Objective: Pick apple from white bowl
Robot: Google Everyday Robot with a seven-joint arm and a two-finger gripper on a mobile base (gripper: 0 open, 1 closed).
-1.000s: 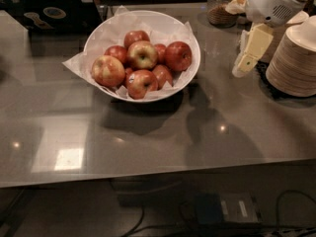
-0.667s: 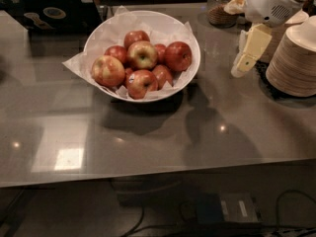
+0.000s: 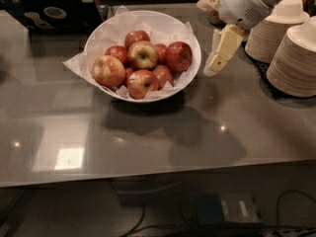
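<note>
The white bowl (image 3: 190, 38), wide and lined with crinkled white paper, stands on the grey table and holds several apples. The apple (image 3: 142, 54), red with a pale yellow-green patch around its stem dimple, lies on top of the pile near the middle. A dark red apple (image 3: 178, 56) lies to its right, and a red-yellow one (image 3: 108, 70) to its left. My gripper (image 3: 217, 58) hangs from the white arm just right of the bowl's rim. It points down, is above the table and is clear of the apples.
Stacks of cream disposable bowls (image 3: 295, 58) stand at the right edge, close behind my arm. A dark laptop (image 3: 54, 13) sits at the back left. A food container (image 3: 211, 4) is at the back behind my wrist. Bare grey tabletop (image 3: 148, 137) lies in front of the bowl.
My gripper has moved left, from beside the bowl stacks to close to the white bowl's right rim. The bowl and apples have not moved.
</note>
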